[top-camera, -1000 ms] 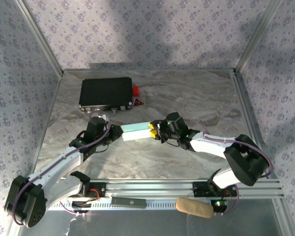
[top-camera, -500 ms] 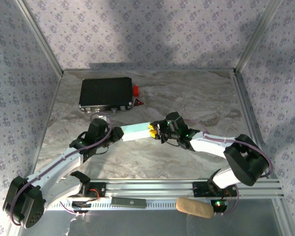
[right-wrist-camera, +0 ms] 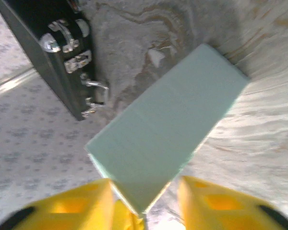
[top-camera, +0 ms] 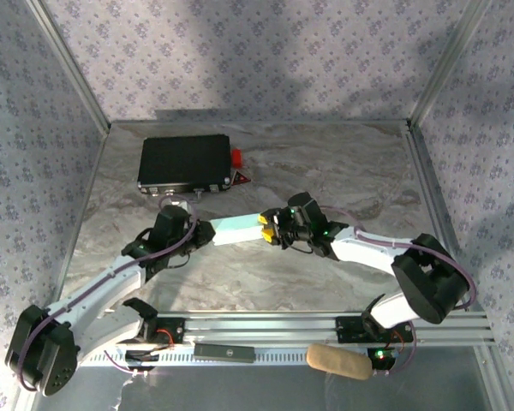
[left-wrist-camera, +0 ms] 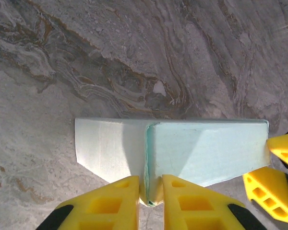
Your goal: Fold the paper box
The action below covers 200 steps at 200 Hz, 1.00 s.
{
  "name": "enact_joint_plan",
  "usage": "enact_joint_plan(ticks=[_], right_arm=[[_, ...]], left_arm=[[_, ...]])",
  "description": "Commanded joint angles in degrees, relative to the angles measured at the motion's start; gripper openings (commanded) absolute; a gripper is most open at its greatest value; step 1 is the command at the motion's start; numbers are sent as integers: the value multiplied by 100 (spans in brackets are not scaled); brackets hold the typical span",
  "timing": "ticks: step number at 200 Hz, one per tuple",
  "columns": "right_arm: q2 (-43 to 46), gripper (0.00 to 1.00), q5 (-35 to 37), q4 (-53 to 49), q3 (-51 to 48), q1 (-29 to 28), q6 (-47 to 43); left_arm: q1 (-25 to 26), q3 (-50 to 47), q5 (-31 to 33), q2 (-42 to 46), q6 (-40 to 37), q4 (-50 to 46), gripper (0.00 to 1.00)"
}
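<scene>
Pinching, left gripper (left-wrist-camera: 151,186): we see its two yellow fingers (left-wrist-camera: 108,201) drawn close together on the near edge of the paper box (left-wrist-camera: 206,151), right at the seam where a flat flap meets the wider panel; the card sits between them.
Right gripper (right-wrist-camera: 144,191): we see its jaws standing apart, with a corner of the box reaching in between them. One finger lies just at the card's edge, and the other stands clear of it with bare table showing in the gap. The wrist view is blurred, so we cannot tell whether the nearer finger truly touches.
Box position: we find the pale light-blue card held up above the marble-patterned table (top-camera: 343,171), near its middle, stretched between the two grippers, with its left end at the left gripper and its right end at the right one.
Box shape: from the left wrist we see a flap with a slanted lower edge to the left of the seam and a long panel to the right.
Black case (top-camera: 184,163): we see it at the far left of the table, well apart from the box, with red parts (top-camera: 237,158) at its right end and metal latches (right-wrist-camera: 79,62) along its side.
Near rail: we note a tan roll (top-camera: 338,361) and a small dark bar (top-camera: 224,349) by the arm bases.
</scene>
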<state>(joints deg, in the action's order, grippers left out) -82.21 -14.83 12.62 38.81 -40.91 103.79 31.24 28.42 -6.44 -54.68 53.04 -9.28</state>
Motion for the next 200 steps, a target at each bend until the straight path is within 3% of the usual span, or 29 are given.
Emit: enact_joint_plan(ticks=[1, 26, 89, 128, 169, 200], right_arm=[[417, 59, 500, -1585, 247, -69, -450], [779, 74, 1113, -2120, 428, -473, -619], [458, 84, 962, -726, -230, -805, -81], [707, 86, 1800, -473, -373, -1190, -188], [601, 83, 1747, 43, -698, -1084, -198], [921, 82, 1772, -380, -623, -878, -777]], left_arm=[[16, 140, 89, 102, -83, -714, 19], [98, 74, 19, 171, 18, -610, 19], [682, -322, 247, 350, 399, -321, 18], [1193, -495, 630, 431, 645, -197, 17], [1265, -428, 652, 379, 620, -206, 17], [1268, -185, 721, 477, 489, -519, 20]])
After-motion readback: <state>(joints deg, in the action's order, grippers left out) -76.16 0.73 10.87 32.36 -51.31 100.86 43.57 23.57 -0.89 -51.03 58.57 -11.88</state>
